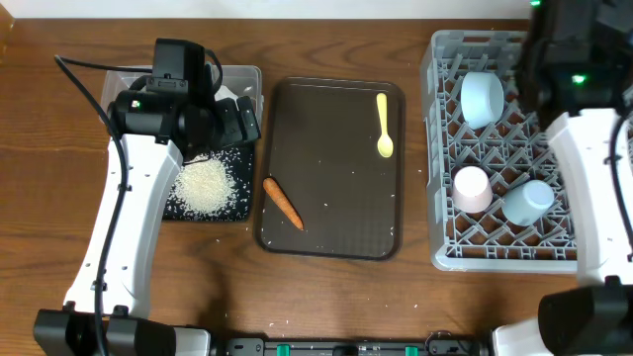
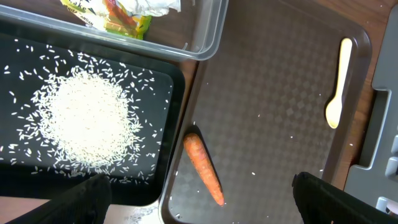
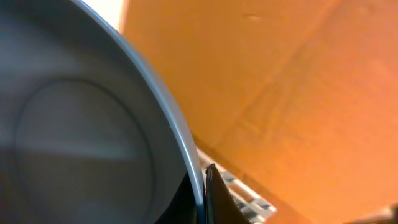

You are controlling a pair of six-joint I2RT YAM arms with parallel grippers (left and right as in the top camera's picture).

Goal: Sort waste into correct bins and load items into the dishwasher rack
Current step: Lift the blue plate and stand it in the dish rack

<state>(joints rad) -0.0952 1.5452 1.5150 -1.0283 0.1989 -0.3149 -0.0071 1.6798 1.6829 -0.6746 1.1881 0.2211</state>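
So, from the left: the paper [image 2: 118, 14] lies in the tub [image 2: 208, 36], and the rice [image 2: 87, 121] is heaped in the black tray [image 2: 163, 155] beside it. The left claw [image 1: 242, 121] hangs wide open above the right edge of the black tray, with the carrot [image 2: 203, 168] lying off to its near right. That looks like the last bit of waste. The next move there is a shift toward the near right, a drop and a pinch across the carrot, then a short carry to the rice.

The spoon [image 1: 384, 126] waits at the brown tray's far side. In the rack [image 1: 445, 237] sit the bowl [image 1: 482, 99], pink cup [image 1: 472, 188] and blue cup [image 1: 529, 201]. The right claw [image 3: 202, 186] is clamped on the plate [image 3: 74, 124] by its rim. The overhead view hides the plate under the arm at the rack's far corner. It needs lowering on edge between pegs.
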